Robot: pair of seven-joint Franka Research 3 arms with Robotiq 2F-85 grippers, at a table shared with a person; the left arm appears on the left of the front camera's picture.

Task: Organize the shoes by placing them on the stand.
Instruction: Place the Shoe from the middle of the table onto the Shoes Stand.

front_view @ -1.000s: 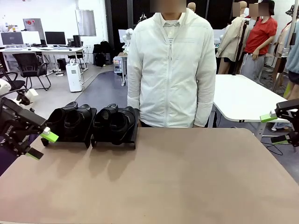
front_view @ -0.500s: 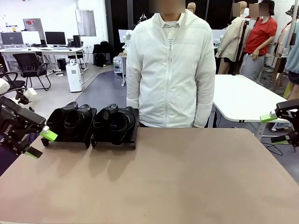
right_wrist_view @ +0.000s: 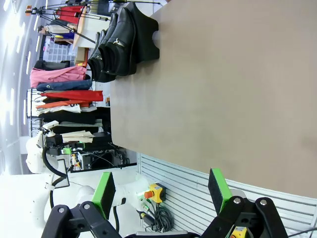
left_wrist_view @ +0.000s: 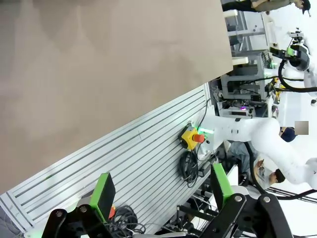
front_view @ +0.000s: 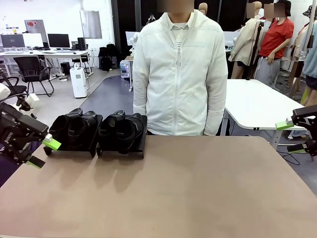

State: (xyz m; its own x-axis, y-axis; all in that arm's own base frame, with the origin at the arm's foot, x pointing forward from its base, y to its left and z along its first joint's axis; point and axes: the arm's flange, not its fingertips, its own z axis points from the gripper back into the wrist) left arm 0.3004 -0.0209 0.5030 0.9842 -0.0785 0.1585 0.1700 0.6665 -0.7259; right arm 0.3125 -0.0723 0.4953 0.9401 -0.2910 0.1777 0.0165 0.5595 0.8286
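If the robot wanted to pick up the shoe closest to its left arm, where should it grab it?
Probably across the narrow middle of the leftmost shoe, coming from above. It sits upright on the stand, touching its partner, so the sides are crowded and the top is free. The left tool is open beside it.

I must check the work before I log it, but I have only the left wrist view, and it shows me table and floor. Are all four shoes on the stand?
Observer: Yes. In the front view two shoes sit on the left stand and two more on the rack beside it.
Operator: Is the right gripper holding something?
Observer: No. The right gripper is open with nothing between its pads, at the table's right edge.
Operator: And is the person touching the shoes?
Observer: No. The person stands behind the table, arms down at the sides.
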